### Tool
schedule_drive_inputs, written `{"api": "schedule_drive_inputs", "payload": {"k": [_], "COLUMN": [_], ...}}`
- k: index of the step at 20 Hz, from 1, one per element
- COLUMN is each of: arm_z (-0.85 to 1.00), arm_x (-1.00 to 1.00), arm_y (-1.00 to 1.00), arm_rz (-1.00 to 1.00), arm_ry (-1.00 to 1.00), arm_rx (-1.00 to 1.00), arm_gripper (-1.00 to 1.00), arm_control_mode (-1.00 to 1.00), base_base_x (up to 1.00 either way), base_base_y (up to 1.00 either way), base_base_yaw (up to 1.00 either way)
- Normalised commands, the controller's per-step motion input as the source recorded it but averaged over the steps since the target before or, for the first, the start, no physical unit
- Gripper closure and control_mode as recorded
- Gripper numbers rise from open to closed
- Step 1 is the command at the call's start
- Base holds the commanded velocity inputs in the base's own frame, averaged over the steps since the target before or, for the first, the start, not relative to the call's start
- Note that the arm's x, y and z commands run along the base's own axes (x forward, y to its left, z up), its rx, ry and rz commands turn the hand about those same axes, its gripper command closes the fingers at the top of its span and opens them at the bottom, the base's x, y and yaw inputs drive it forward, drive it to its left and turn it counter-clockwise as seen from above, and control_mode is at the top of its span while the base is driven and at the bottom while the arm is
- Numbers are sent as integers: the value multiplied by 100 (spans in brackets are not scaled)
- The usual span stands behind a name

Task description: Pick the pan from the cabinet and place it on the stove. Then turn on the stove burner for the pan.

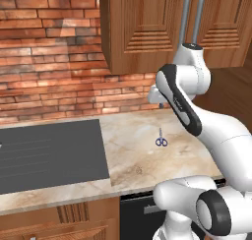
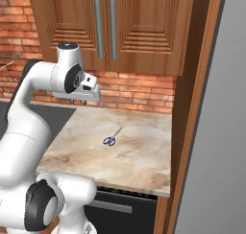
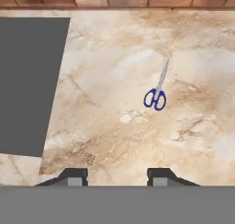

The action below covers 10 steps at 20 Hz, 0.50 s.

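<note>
Hanging above the marble worktop [image 1: 133,160], the pincer [image 3: 117,175] points down with its two fingertips [image 3: 73,176] set apart and nothing between them. Below it, on the bare stone, lies a pair of blue-handled scissors [image 3: 157,92], well clear of the tips and a little to the right. Left of the scissors, a flat dark grey panel [image 1: 49,153] is sunk into the worktop. On the brick wall [image 1: 49,62] at the far side hangs the cabinet [image 2: 110,27], both doors closed, its two grey bar handles [image 2: 105,24] side by side. With the doors closed, the pan's place cannot be told.
</note>
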Motion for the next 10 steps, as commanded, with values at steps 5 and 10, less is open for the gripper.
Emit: {"api": "schedule_drive_inputs", "payload": {"k": [5, 10], "arm_z": [0, -3], "arm_x": [-33, -55], "arm_y": [0, -25], "arm_rz": [-4, -10], "arm_ry": [-12, -41], "arm_rx": [0, 1], "arm_gripper": [-100, -100], "arm_control_mode": [-100, -100], "base_base_x": [0, 0], "base_base_y": [0, 0], "base_base_yaw": [0, 0]}}
